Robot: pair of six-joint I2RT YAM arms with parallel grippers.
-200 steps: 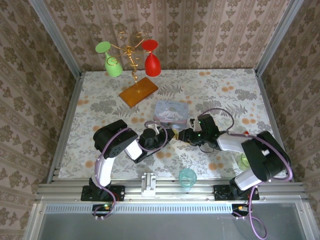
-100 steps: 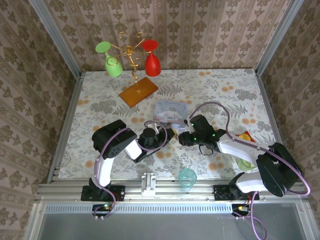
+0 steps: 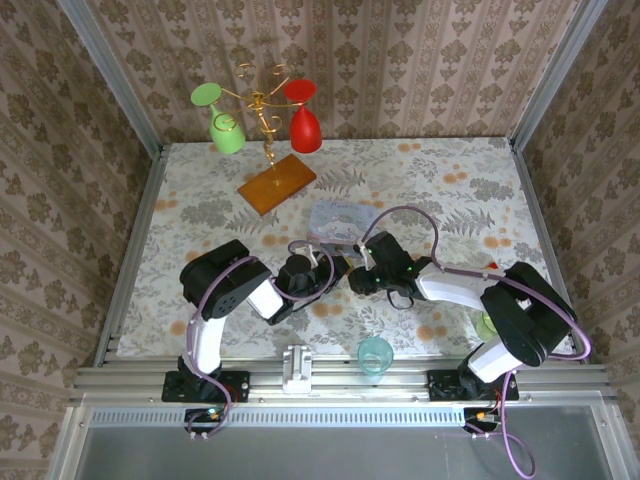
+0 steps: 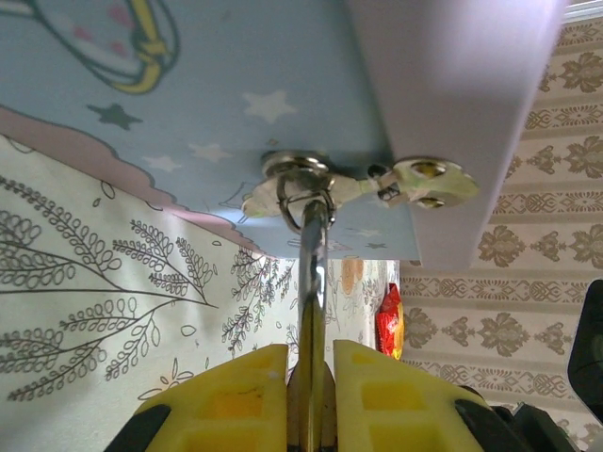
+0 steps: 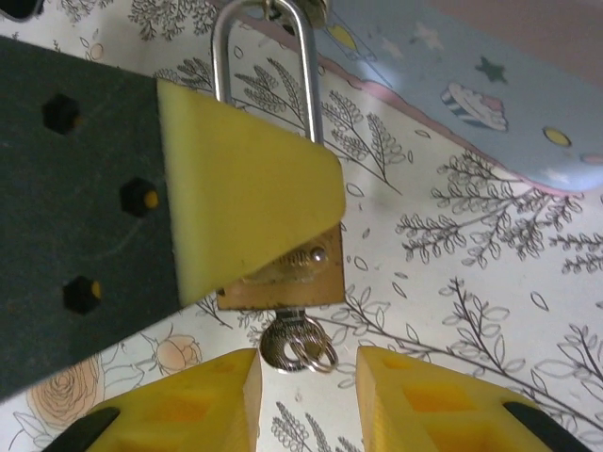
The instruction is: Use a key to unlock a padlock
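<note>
— What has moved?
— The right arm (image 3: 452, 286) has turned at the wrist since a moment ago. Now the right claw (image 5: 307, 377) sits just under the key (image 5: 296, 343).
— Is it holding the key?
— No. Its two yellow fingers (image 5: 193, 405) stand apart, one on each side of the key. There is a small gap on both sides.
— Where is the key?
— It sticks in the bottom of the padlock (image 5: 300, 275). It has a little ring on its end.
— And the other claw?
— The left claw (image 4: 310, 377) is squeezed tight on the padlock. One of its yellow pads (image 5: 247, 193) covers most of the gold block.
— Where does the padlock hang?
— Its silver loop (image 4: 314, 235) goes through a ring on the pastel tin box (image 4: 188, 85). The box lies in the middle of the flowery table (image 3: 200, 215), just behind the two claws.
— What else is there?
— A blue-green cup (image 3: 375, 354) stands near the front edge. At the back, a gold wire stand (image 3: 268, 150) holds a green glass (image 3: 226, 130) and a red glass (image 3: 304, 125) upside down.
</note>
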